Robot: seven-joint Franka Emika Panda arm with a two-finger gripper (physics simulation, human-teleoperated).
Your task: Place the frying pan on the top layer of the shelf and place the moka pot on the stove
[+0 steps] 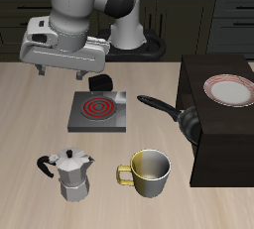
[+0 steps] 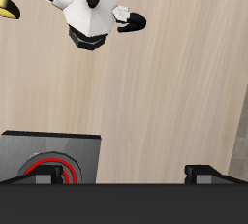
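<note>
From the front, the gripper (image 1: 56, 71) hangs off a glossy white and grey arm, above pale wood-grain table (image 1: 30, 124). Two short dark fingers (image 1: 40, 71) point down and stand apart, nothing between them. Just beside the fingers, a little nearer the table's front edge, lies the stove (image 1: 97, 112): a flat square grey slab with a red spiral ring and a small black knob block at its back edge. Farther toward the front edge from the fingers stands the moka pot (image 1: 71, 175), faceted silver metal with a black side handle and a black lid knob. Next to it is a mug (image 1: 149, 171), rounded, yellow fading to grey, with a loop handle. Well apart from the fingers, past the stove, the frying pan (image 1: 184, 120) lies flat by the shelf (image 1: 220, 139), its long straight black handle reaching toward the stove. The shelf is a big dark boxy wooden block with a flat top, and a white plate (image 1: 230, 90) with a red rim sits on it.

From the wrist, the moka pot (image 2: 92, 10) shows from above as a silver octagon with a black knob, clear of the fingers on streaked wood. The stove (image 2: 53, 160) corner with its red ring lies close to the gripper body. A sliver of the mug (image 2: 8, 13) shows. The fingertips themselves show at the bottom, one at each side.
</note>
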